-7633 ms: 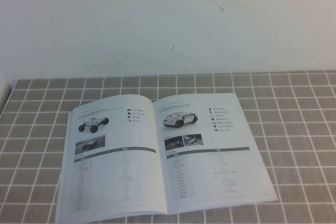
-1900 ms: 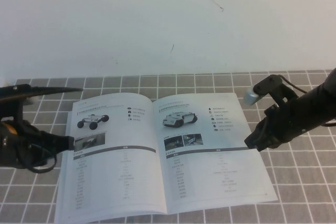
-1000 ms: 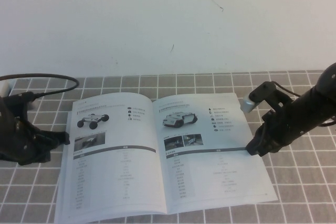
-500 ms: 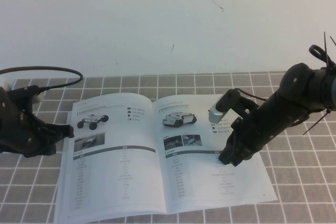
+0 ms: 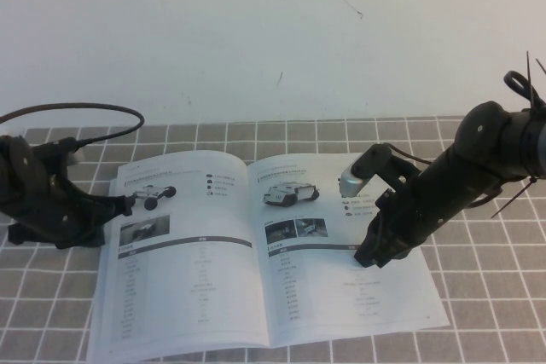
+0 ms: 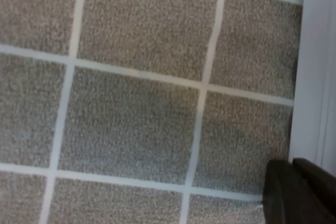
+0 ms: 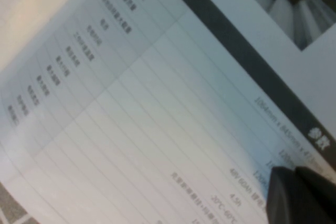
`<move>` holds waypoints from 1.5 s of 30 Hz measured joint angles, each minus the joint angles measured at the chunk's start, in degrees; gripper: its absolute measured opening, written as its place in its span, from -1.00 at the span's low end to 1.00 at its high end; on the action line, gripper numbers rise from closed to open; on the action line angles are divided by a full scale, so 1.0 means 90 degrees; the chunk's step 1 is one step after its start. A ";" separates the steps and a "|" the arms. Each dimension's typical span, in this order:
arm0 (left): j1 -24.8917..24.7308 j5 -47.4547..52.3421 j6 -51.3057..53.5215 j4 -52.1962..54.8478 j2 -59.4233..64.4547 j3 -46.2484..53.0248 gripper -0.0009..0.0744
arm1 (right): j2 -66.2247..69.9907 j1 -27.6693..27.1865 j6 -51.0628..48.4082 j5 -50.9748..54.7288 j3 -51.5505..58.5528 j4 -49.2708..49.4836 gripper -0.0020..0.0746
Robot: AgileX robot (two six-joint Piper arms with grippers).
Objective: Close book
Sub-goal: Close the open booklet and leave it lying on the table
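An open book (image 5: 213,253) lies flat on the tiled table, with printed pages showing small vehicles and tables. My left gripper (image 5: 124,205) is low at the outer edge of the left page. In the left wrist view its dark fingers (image 6: 294,192) are pressed together beside the book's white edge (image 6: 317,66), holding nothing. My right gripper (image 5: 365,257) rests its tip on the middle of the right page. The right wrist view shows its shut fingers (image 7: 296,195) against the printed page (image 7: 157,103).
The grey tiled cloth (image 5: 495,296) covers the table around the book. A white wall (image 5: 256,40) rises behind it. A black cable (image 5: 85,108) loops above the left arm.
My left gripper has moved right and its tip now reaches the left page's outer edge. The right arm has barely moved and stays on the right page.
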 joint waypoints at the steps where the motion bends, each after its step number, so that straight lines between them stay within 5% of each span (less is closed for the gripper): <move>1: 0.0000 0.0000 0.0004 -0.0049 -0.0002 -0.0005 -0.99 | 0.0000 0.0000 0.0000 0.0011 0.0000 -0.0002 -0.95; 13: -0.0507 0.0140 0.1975 -0.2400 0.0142 -0.0045 -0.99 | 0.0014 -0.0033 0.0000 0.0024 0.0000 0.0156 -0.95; 27: -0.0730 0.3056 0.6792 -0.8538 0.0236 -0.0001 -0.99 | 0.0019 -0.0048 0.0029 0.0022 0.0000 0.0233 -0.95; 32: -0.0766 0.3952 0.7171 -0.8847 0.0236 -0.0049 -0.94 | 0.0019 -0.0036 0.0081 -0.0130 0.0012 0.0336 -0.95; 40: -0.0766 0.4649 0.7124 -0.8894 0.0222 -0.0484 -0.10 | -0.0447 0.0063 0.1243 -0.0375 0.0077 -0.1485 -0.95; 43: -0.0766 0.4649 0.7112 -0.8904 0.0103 -0.0620 -0.25 | -0.0867 0.0063 0.1951 -0.0222 0.0077 -0.2595 -0.95; 45: -0.0766 0.4649 0.7186 -0.8904 -0.0079 -0.0697 -0.58 | -0.1222 0.0063 0.2448 -0.0021 0.0077 -0.3298 -0.95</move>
